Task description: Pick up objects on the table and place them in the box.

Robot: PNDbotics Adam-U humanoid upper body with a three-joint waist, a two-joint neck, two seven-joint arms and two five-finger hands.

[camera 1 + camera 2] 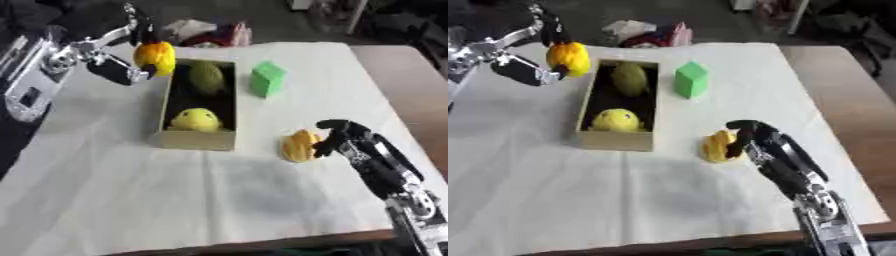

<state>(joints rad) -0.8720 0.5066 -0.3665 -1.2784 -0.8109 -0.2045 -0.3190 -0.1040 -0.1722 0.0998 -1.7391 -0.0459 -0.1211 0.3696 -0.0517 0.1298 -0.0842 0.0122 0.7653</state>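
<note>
An open cardboard box [199, 140] stands mid-table with a green oval fruit [206, 77] at its far end and a round yellow object [196, 119] at its near end. My left hand [131, 70] is shut on a yellow-orange object [155, 56], held above the box's far left corner. A green block [268, 78] stands upright on the cloth just right of the box. My right hand [341, 137] has its fingers curled above a yellow object [299, 145] lying on the cloth, right of the box's near corner.
A white cloth [131, 200] covers the table, with bare brown wood [411, 90] at the right edge. Some red and white clutter [210, 35] lies beyond the far edge. The near half of the cloth holds no objects.
</note>
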